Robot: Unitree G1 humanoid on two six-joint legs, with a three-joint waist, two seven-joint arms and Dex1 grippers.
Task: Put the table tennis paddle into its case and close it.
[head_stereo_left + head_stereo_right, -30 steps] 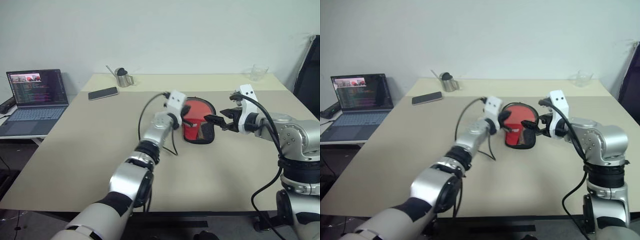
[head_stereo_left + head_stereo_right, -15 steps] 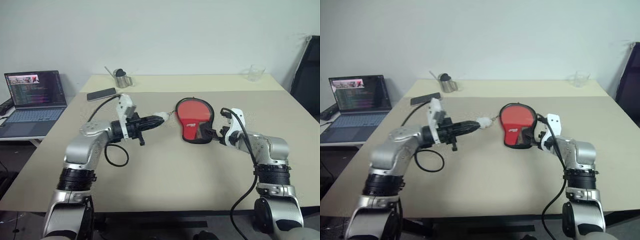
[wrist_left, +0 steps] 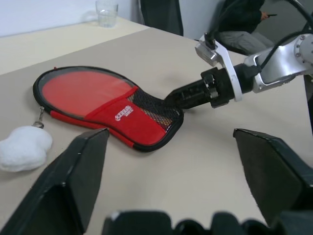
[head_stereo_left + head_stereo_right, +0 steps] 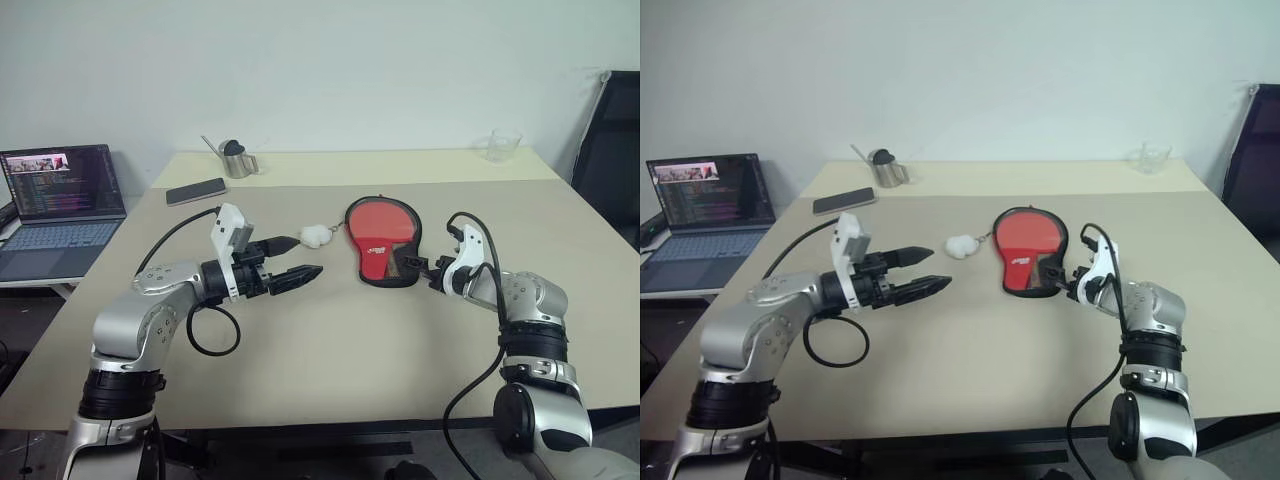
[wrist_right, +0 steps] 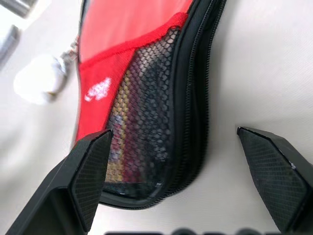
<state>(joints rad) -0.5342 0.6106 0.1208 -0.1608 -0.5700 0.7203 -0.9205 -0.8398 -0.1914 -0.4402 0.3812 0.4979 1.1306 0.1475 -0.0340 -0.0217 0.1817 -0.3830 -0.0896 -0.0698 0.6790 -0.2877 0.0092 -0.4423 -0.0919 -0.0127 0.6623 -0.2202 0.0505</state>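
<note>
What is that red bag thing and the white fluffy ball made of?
The case looks like soft red fabric with black mesh and zipper edging: the weave and netting show. The white ball looks like fluffy plush or cotton, judging by its fuzzy outline; I can't tell which.

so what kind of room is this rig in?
Probably an office or lab workspace: a plain beige table against a bare white wall, an open laptop showing code on a side desk, a phone left out, and a dark office chair at the right.
</note>
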